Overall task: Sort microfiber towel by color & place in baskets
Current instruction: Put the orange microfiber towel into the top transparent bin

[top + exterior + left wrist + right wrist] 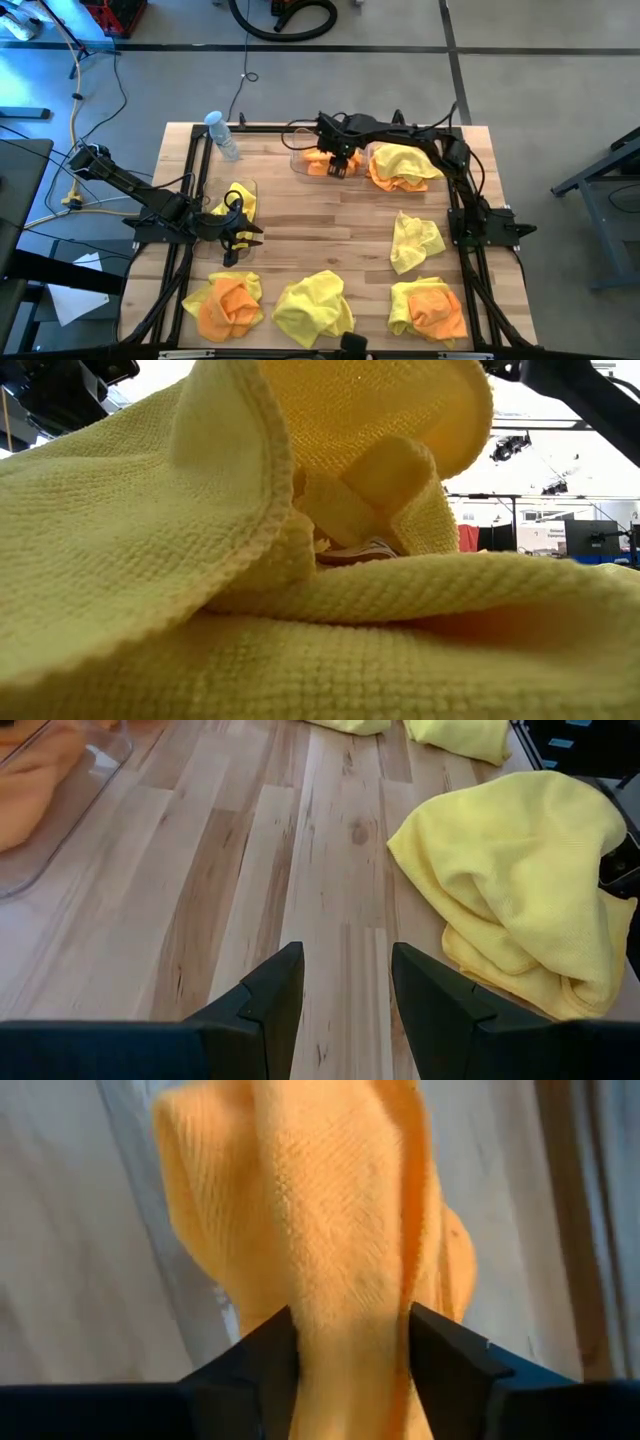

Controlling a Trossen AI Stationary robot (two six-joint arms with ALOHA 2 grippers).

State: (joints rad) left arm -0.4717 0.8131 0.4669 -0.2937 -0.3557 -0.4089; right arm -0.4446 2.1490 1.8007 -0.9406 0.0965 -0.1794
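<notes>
Pale plank table (330,215) inside black frame rails (190,190), on a grey floor strewn with cables.

Along the near edge, three heaps: at 7 o'clock an orange-and-yellow pile (228,300), at 6 o'clock a yellow towel (313,306) bunched close against the low camera and blocking nearly all of its view, at 5 o'clock a second mixed pile (430,310).

Farther in, at 4 o'clock, a lone yellow cloth (415,240) crumpled on bare wood.

At 9 o'clock, left gripper (240,235) just beside the left basket (252,186), fingers (270,1005) parted with nothing between, only planks ahead. Inside that tub, a yellow folded towel (238,202).

At 12 o'clock, far basket (297,165) with right gripper (340,162) above it and an orange towel (320,1250) right at its tip; gripped or let go, cannot tell.

Just beside, at 1 o'clock, a big yellow heap (400,166). At 11 o'clock, a water bottle (222,135) standing at the far corner.
</notes>
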